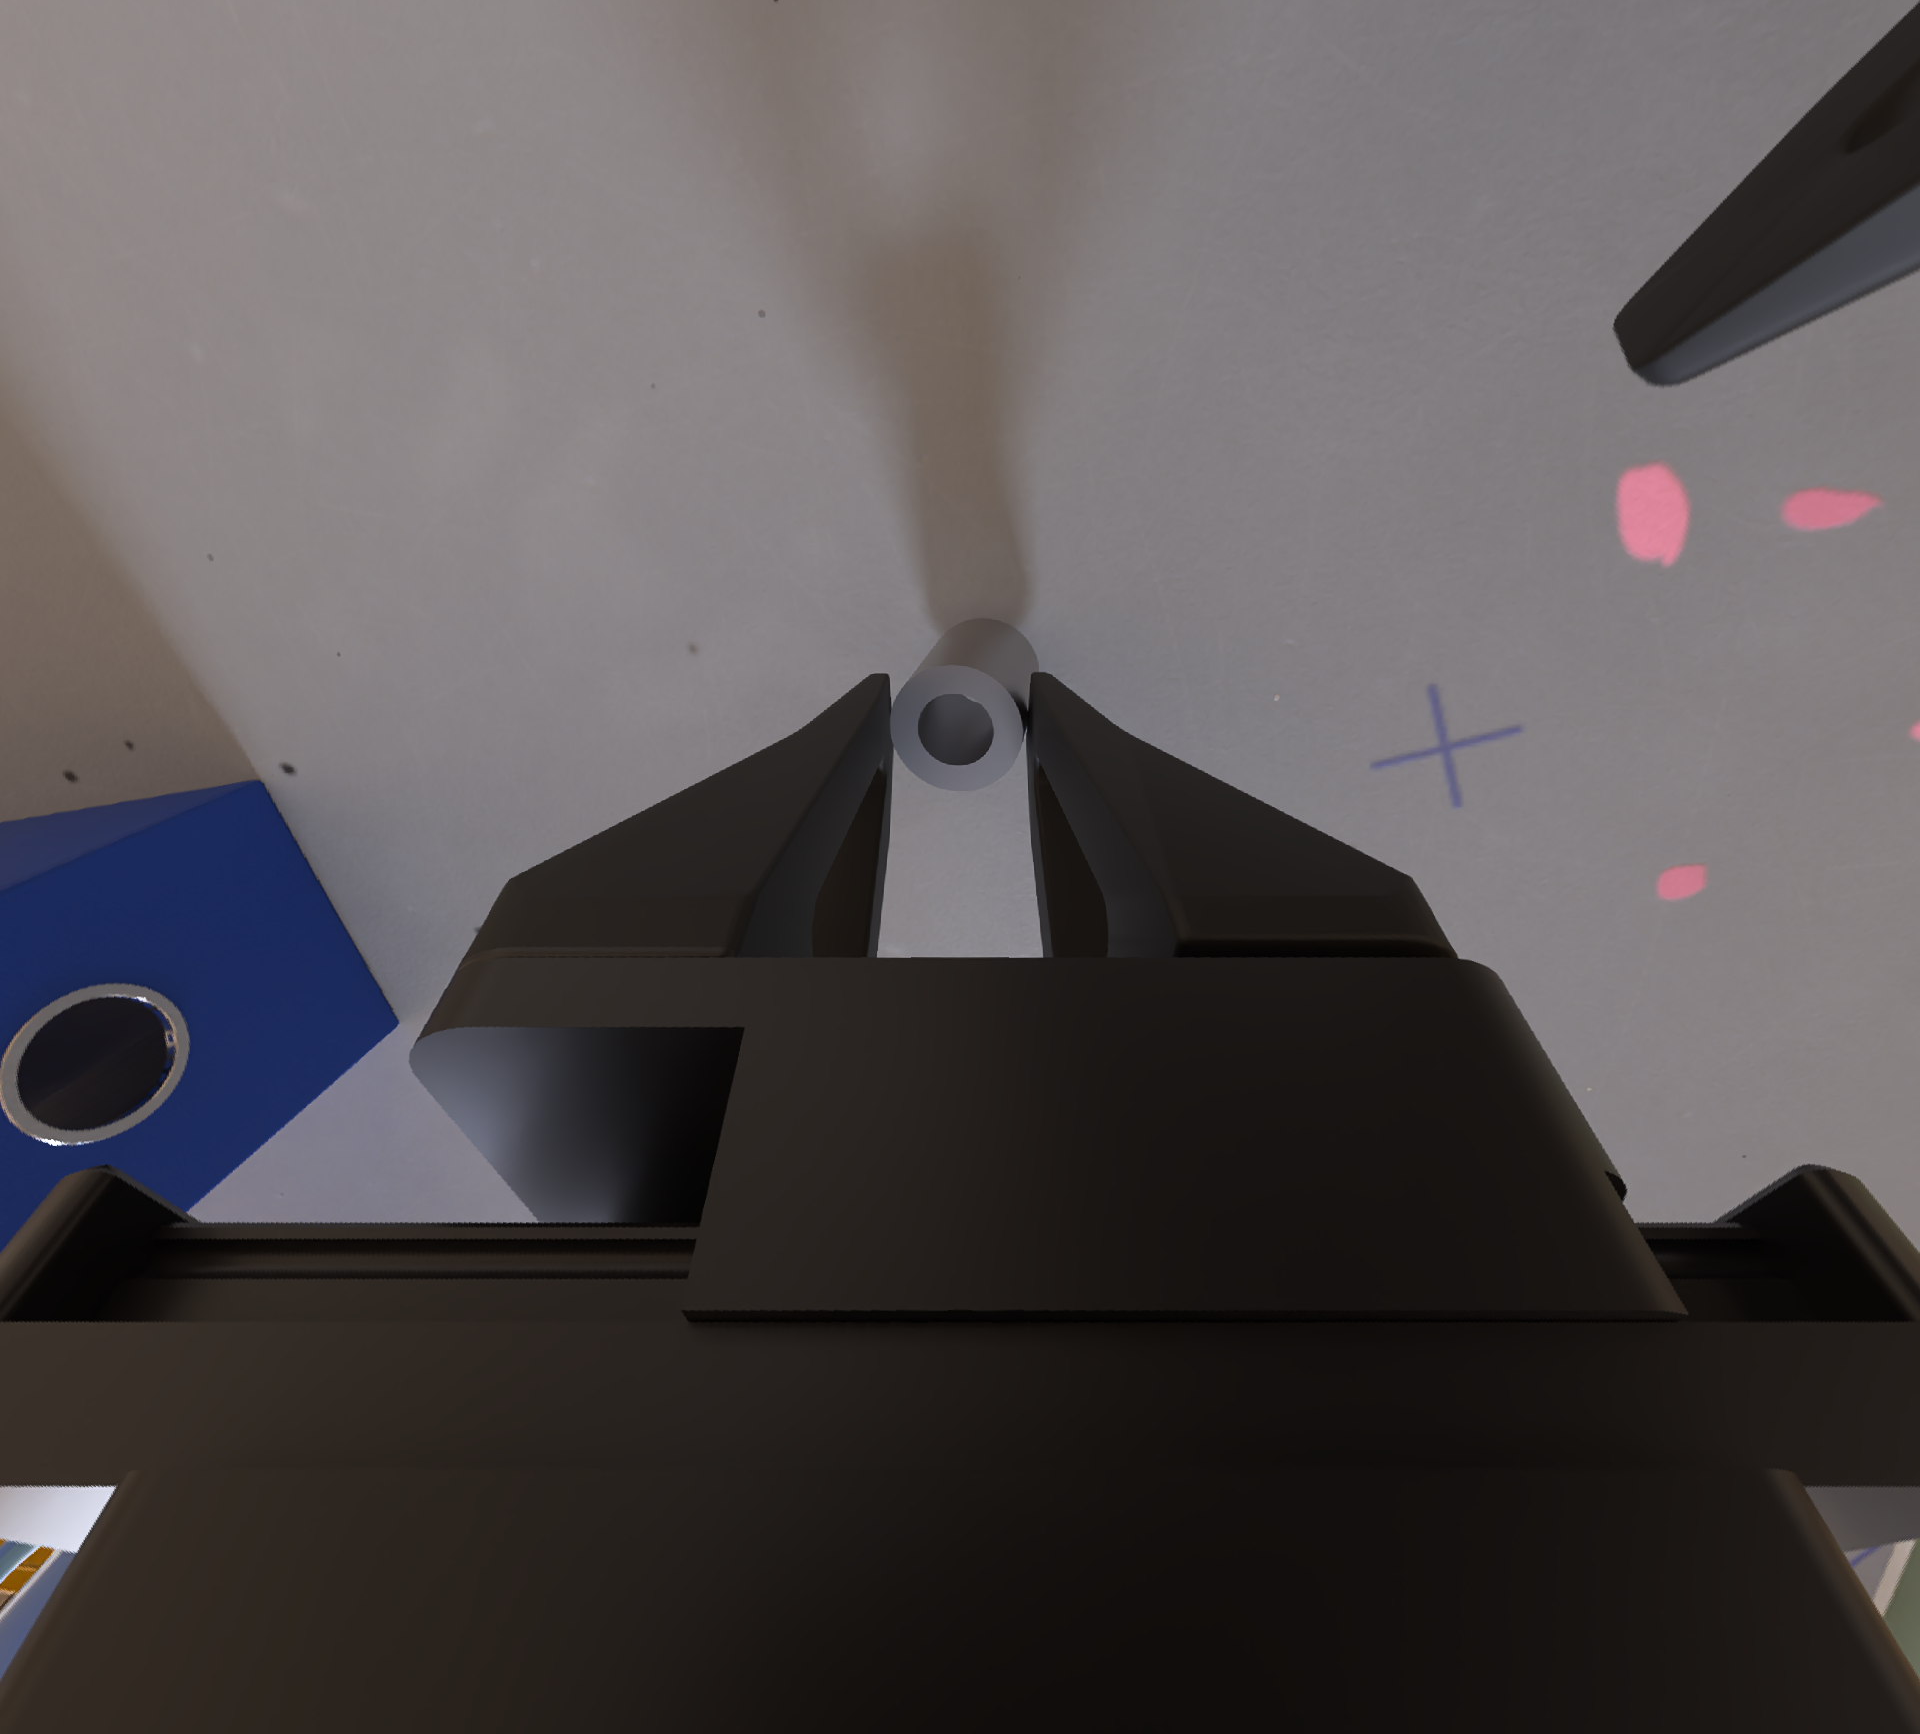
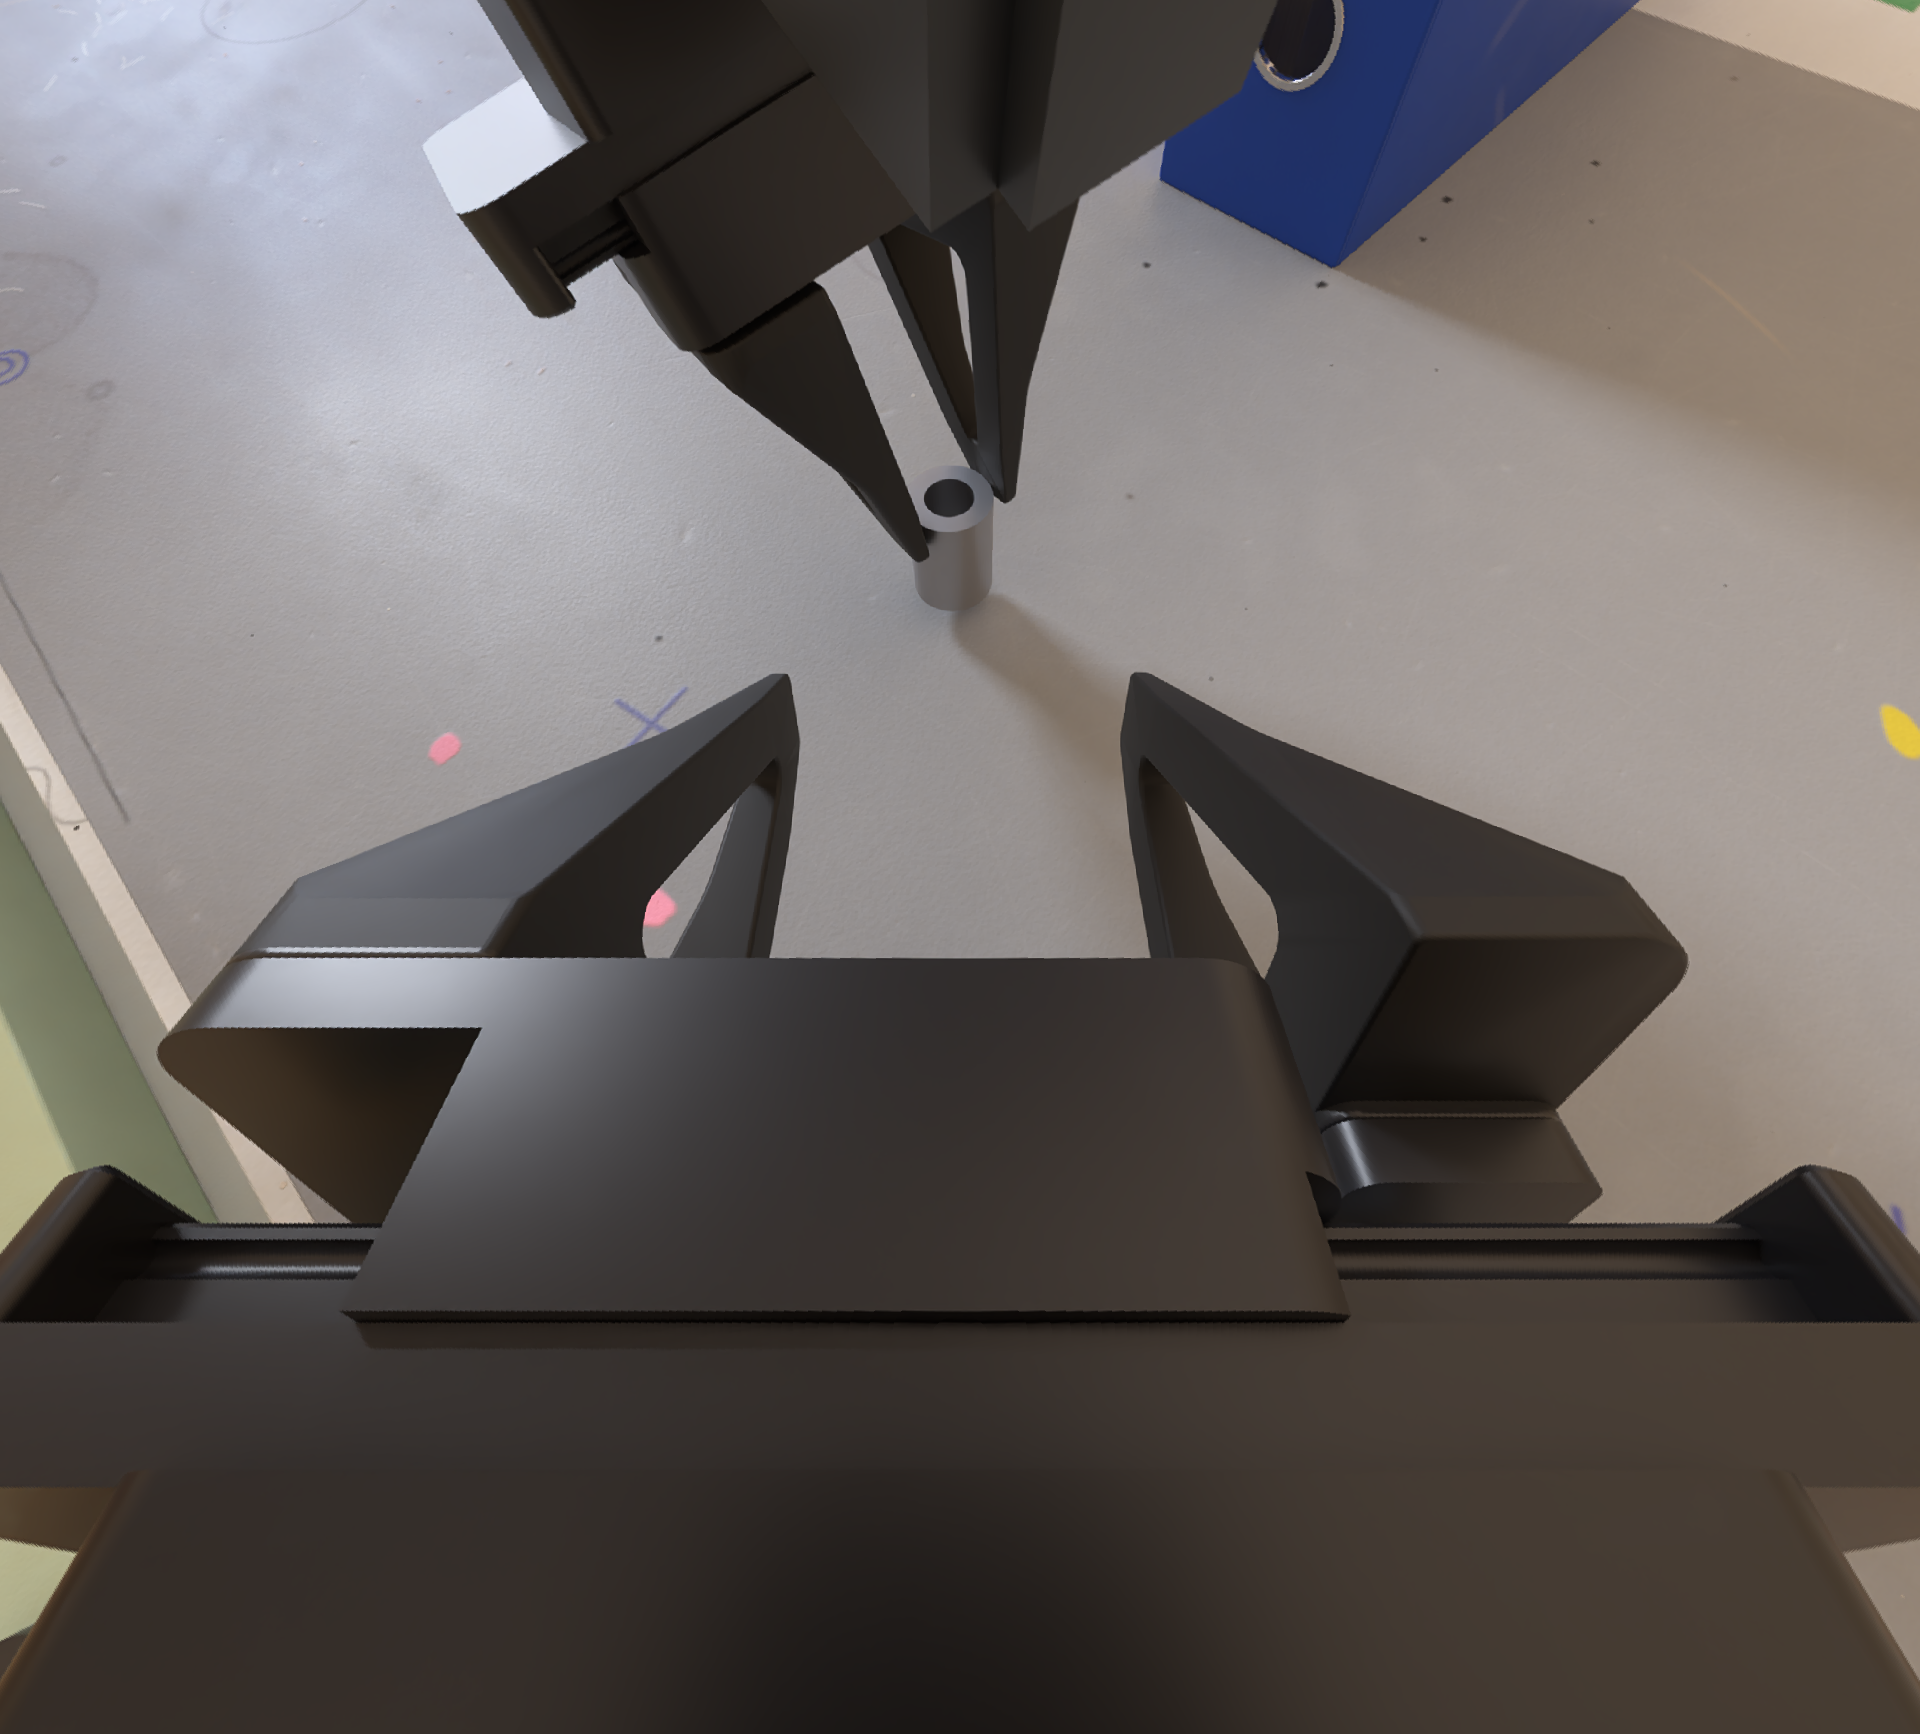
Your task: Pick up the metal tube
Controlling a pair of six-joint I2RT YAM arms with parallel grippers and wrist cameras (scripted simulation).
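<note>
The metal tube (image 1: 958,728) is a short grey hollow cylinder standing upright on the grey table (image 1: 416,334). In the left wrist view I look down its open end. My left gripper (image 1: 961,697) is shut on it, one fingertip touching each side near its top. The right wrist view shows the same grip from the side: the tube (image 2: 954,557) sits between the left gripper's fingertips (image 2: 961,521), its base at the table surface. My right gripper (image 2: 961,687) is open and empty, a short way in front of the tube. Its fingers (image 1: 1766,230) show at the top right of the left wrist view.
A blue ring binder (image 2: 1455,22) with a metal-rimmed finger hole stands behind the tube; it also shows in the left wrist view (image 1: 156,905). Pink spots (image 1: 1652,512) and a blue pen cross (image 1: 1446,746) mark the table. The table's left edge (image 2: 62,853) is close by.
</note>
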